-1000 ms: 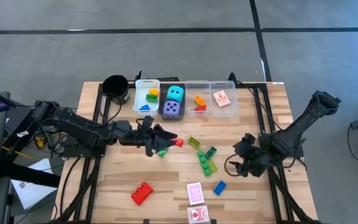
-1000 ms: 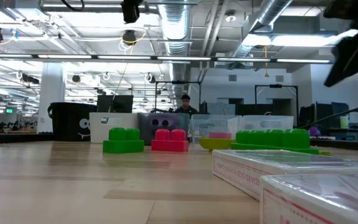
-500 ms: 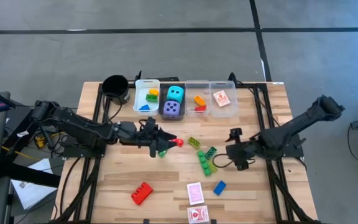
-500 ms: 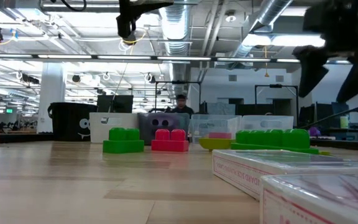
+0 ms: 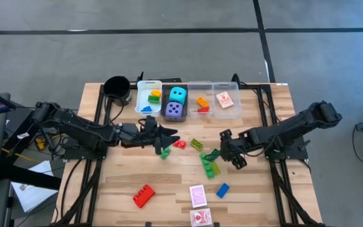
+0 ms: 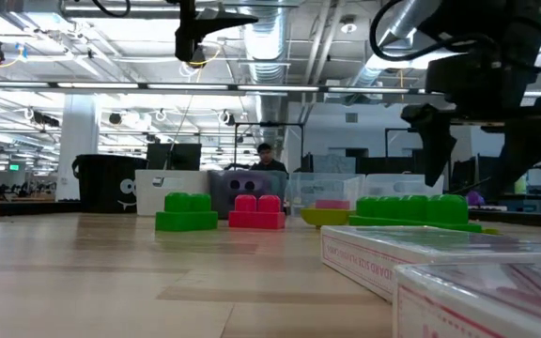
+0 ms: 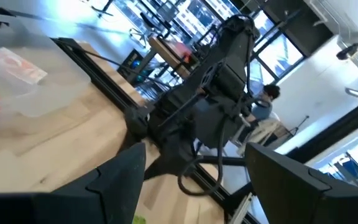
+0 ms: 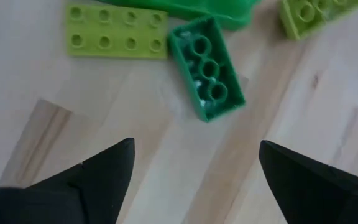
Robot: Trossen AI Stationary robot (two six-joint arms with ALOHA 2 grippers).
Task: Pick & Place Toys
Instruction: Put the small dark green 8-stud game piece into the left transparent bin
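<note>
- A dark green brick (image 8: pixel 207 68) lies upside down on the counter (image 5: pixel 106 183) among other green bricks (image 5: pixel 208 162), right of centre.
- The right gripper (image 5: pixel 229 149) hovers just beside that cluster; its fingers (image 8: pixel 101 171) stand wide apart with nothing between them.
- The left gripper (image 5: pixel 166 139) hangs over a small green brick (image 5: pixel 165 152) and a red brick (image 5: pixel 180 144), fingers (image 7: pixel 117 180) spread, holding nothing.
- Cards (image 5: pixel 198 195), a blue brick (image 5: pixel 222 190) and a larger red brick (image 5: pixel 144 195) lie nearer the front edge.
- The purple die (image 5: pixel 175 110) and cyan die (image 5: pixel 178 94) sit in one bin (image 5: pixel 164 94) at the back.
</note>
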